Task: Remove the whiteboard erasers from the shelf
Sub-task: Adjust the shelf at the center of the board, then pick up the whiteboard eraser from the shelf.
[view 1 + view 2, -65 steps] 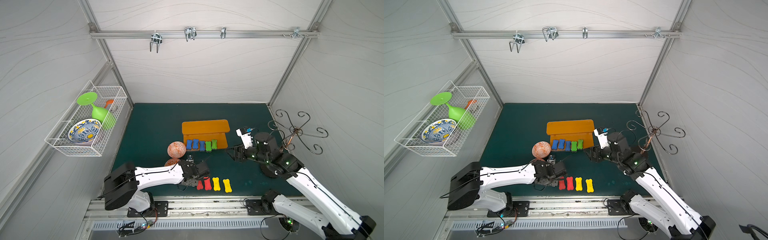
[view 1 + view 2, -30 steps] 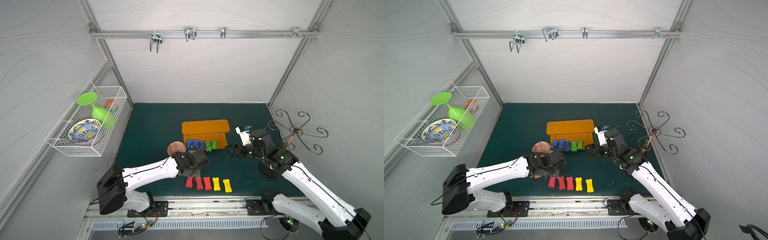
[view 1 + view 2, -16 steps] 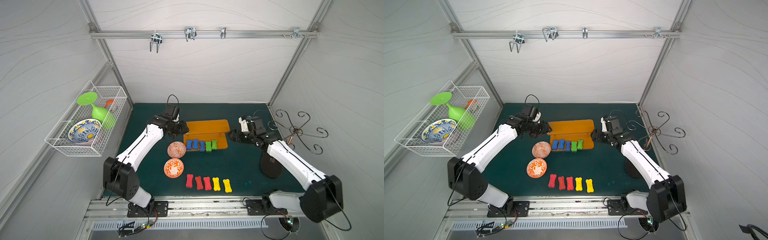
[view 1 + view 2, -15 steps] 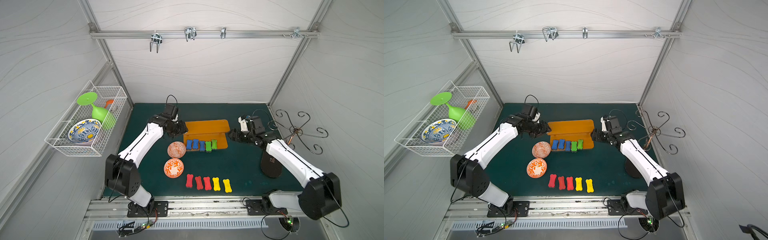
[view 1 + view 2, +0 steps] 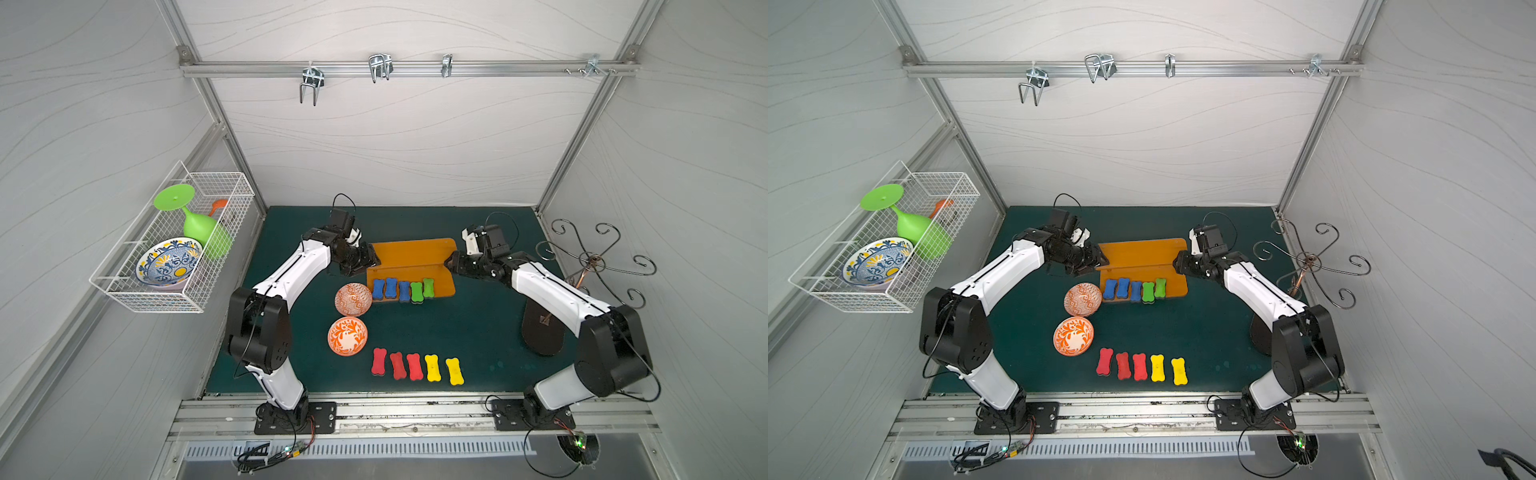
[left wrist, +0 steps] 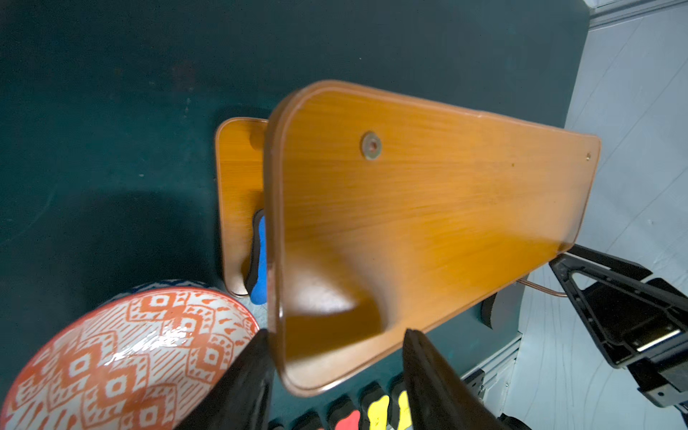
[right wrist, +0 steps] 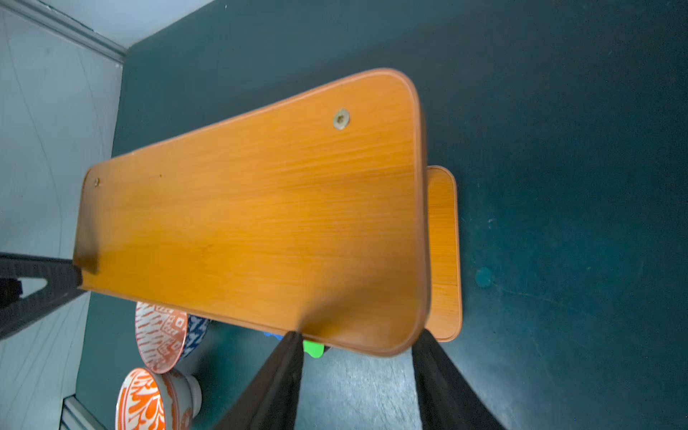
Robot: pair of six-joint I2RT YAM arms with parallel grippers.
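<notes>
In both top views the shelf (image 5: 411,254) stands toward the back of the table (image 5: 478,332). Five erasers (image 5: 404,290), three blue and two green, sit in a row along the front of its lower board. Five more erasers (image 5: 414,366), red and yellow, lie in a row on the table near the front, well apart from the shelf. The left hand (image 5: 369,264) is at the left end of the upper board and the right hand (image 5: 451,264) at its right end. One bowl (image 5: 353,299) sits just beside the lower board's left end; a second bowl (image 5: 347,336) is nearer the front. In the left wrist view the left hand (image 6: 337,332) is half spread, its fingers (image 6: 245,383) either side of a rounded corner of the upper board; whether they press on it cannot be told. A blue eraser (image 6: 260,257) shows beneath, with the bowl (image 6: 123,353) close by. In the right wrist view the right hand (image 7: 359,335) is likewise half spread astride the opposite corner, grip uncertain, with a green eraser (image 7: 313,348) peeking out below. The likely trouble is that glossy, rounded corners give poor purchase, so a hand may slip off. If the shelf is lifted or tipped unevenly, the five loose erasers could slide off and scatter, and a sideways shove could knock the nearest bowl. Neither hand is yet placed to pick an eraser.
</notes>
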